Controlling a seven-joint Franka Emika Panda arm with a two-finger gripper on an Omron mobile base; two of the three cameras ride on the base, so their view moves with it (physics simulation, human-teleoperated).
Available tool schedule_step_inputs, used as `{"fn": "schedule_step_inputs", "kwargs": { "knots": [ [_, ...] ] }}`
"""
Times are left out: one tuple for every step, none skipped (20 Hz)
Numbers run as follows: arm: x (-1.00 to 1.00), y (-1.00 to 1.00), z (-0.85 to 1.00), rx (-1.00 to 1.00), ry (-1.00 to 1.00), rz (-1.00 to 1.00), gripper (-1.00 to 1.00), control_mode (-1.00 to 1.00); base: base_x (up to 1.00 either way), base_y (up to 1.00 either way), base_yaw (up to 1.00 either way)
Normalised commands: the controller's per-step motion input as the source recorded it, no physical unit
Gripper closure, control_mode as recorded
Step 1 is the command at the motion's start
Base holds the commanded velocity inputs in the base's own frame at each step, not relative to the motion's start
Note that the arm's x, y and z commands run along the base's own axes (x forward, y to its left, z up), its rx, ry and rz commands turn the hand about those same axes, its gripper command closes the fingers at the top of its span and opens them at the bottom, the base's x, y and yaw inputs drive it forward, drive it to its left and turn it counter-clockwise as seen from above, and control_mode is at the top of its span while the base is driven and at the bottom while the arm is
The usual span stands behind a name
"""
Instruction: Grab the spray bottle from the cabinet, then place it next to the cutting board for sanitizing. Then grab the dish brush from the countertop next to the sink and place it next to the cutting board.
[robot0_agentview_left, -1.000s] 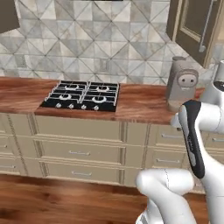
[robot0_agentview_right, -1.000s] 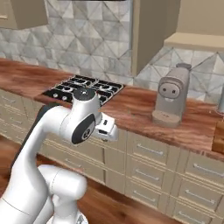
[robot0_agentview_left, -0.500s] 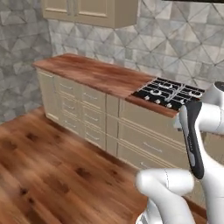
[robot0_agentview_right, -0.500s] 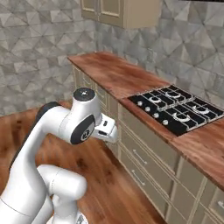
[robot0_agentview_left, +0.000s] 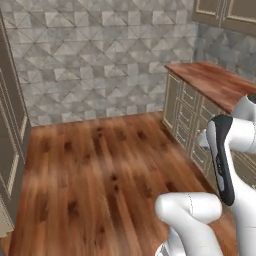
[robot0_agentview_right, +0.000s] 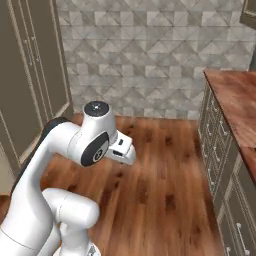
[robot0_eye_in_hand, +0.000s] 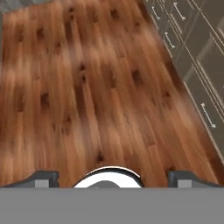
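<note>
Spray bottle location cannot be determined, and the pincer (robot0_eye_in_hand: 112, 177) is fully open and empty above the wooden floor (robot0_eye_in_hand: 87, 87), so both fetch-and-place steps appear to remain outstanding.

Bare reddish-brown countertop (robot0_agentview_left: 215, 82) atop beige drawers.

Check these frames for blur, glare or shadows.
Left base view: wood floor smeared, arm sharp. Hand view: floor planks streaked, drawer fronts soft. Right base view: tiled wall slightly soft; lighting flat, no glare or hard shadows.
</note>
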Motion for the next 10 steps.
{"fn": "schedule_step_inputs", "kwargs": {
  "knots": [
    [0.00,0.00,0.00,0.00,0.00,0.00,-1.00,1.00,0.08,0.00,1.00],
    [0.00,0.00,0.00,0.00,0.00,0.00,-1.00,1.00,0.09,0.00,1.00],
    [0.00,0.00,0.00,0.00,0.00,0.00,-1.00,1.00,0.07,0.00,1.00],
    [0.00,0.00,0.00,0.00,0.00,0.00,-1.00,1.00,0.07,0.00,1.00],
    [0.00,0.00,0.00,0.00,0.00,0.00,-1.00,1.00,0.06,0.00,1.00],
    [0.00,0.00,0.00,0.00,0.00,0.00,-1.00,1.00,0.04,0.00,1.00],
    [0.00,0.00,0.00,0.00,0.00,0.00,-1.00,1.00,0.01,0.00,1.00],
    [0.00,0.00,0.00,0.00,0.00,0.00,-1.00,1.00,0.00,0.00,1.00],
    [0.00,0.00,0.00,0.00,0.00,0.00,-1.00,1.00,0.00,0.00,1.00],
    [0.00,0.00,0.00,0.00,0.00,0.00,-1.00,1.00,0.00,0.00,1.00]
  ]
}}
